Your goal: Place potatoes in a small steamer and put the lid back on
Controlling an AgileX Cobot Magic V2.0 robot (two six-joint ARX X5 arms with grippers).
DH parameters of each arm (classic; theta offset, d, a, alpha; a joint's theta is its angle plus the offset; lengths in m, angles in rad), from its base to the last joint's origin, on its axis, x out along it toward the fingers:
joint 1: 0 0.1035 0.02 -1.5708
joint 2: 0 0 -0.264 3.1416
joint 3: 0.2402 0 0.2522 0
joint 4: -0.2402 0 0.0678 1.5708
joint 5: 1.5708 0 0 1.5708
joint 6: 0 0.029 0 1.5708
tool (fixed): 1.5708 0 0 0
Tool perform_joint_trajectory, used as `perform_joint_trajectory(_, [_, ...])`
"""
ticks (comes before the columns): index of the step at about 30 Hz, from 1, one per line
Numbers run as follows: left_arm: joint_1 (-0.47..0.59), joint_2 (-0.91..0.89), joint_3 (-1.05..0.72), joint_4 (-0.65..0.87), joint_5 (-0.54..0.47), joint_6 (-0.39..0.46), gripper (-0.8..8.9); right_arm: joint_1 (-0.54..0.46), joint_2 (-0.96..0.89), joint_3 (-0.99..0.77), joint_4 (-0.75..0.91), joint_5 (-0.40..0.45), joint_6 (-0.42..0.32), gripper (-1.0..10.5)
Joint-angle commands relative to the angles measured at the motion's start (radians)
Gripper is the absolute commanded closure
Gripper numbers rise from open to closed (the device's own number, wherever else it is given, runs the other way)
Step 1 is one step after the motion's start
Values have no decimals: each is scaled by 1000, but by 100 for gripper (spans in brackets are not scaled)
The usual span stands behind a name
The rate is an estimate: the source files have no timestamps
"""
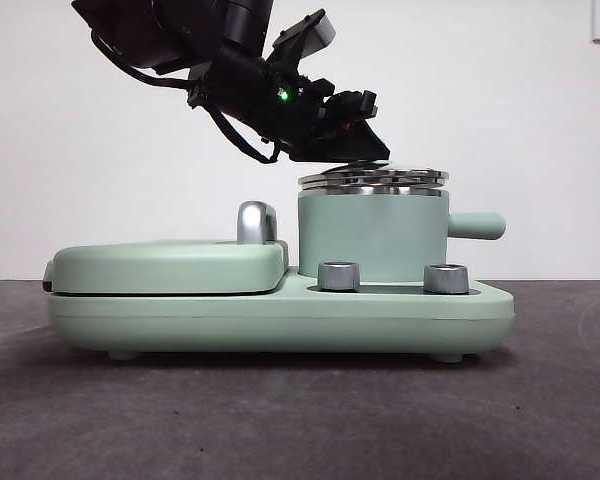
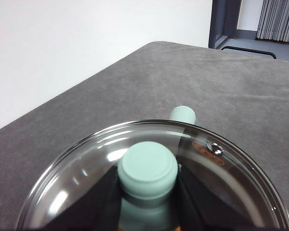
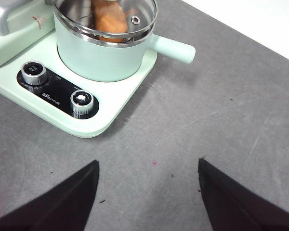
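Note:
The mint-green small steamer (image 1: 370, 235) stands on the right half of the cooker base. The lid (image 1: 372, 178) lies on its steel rim, a little uneven. My left gripper (image 1: 365, 150) comes down from the upper left and is shut on the lid's green knob (image 2: 147, 168), with a jaw on each side. The orange-brown potato (image 3: 111, 17) shows through the glass lid (image 3: 144, 29) inside the steamer (image 3: 101, 53). My right gripper (image 3: 148, 192) is open and empty above the bare table, in front of the cooker. It is out of the front view.
The flat green griddle cover (image 1: 170, 265) with a chrome handle (image 1: 257, 222) fills the base's left half. Two steel dials (image 1: 339, 276) (image 1: 446, 278) sit on the base (image 1: 280, 320). The steamer's side handle (image 1: 477, 225) points right. The dark grey table (image 3: 221, 120) extends around it.

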Motion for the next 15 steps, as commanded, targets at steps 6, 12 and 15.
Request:
perform_joint_trajectory(6, [-8, 26, 32, 22, 3, 10, 799, 4, 6, 7, 10, 0, 3, 621])
perform_joint_trajectory(12, [-8, 45, 32, 27, 3, 10, 799, 4, 6, 7, 10, 0, 3, 621])
perform_joint_trajectory(15, [-8, 49, 32, 28, 3, 10, 799, 4, 6, 7, 11, 0, 3, 621])
